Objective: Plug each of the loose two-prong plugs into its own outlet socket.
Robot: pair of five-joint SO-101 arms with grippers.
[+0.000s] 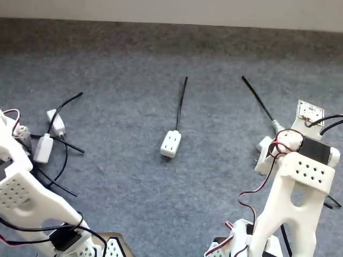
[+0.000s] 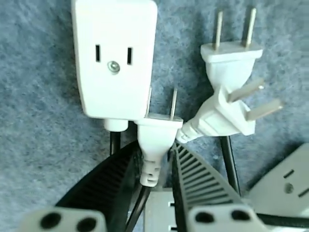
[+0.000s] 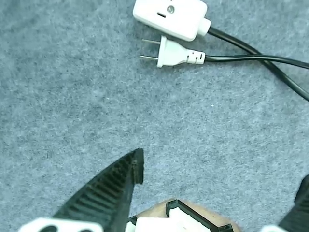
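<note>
Near the left edge of the table (image 1: pixel 118 176), our left gripper (image 2: pixel 155 151) grips a white two-prong plug (image 2: pixel 158 130) between its fingers (image 2: pixel 193 174), prongs just beside an outlet socket (image 2: pixel 113 58). Near the right edge, our right gripper (image 3: pixel 219 176) gapes wide; another plug (image 3: pixel 175 54) lies well beyond its fingers (image 3: pixel 116 188).

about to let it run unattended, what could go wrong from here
The plug shut in the left gripper sits at the outlet socket's cable end, not its slots; pushing may just shove the loose socket across the carpet. The overlapping plug pair close beside could get knocked.
</note>
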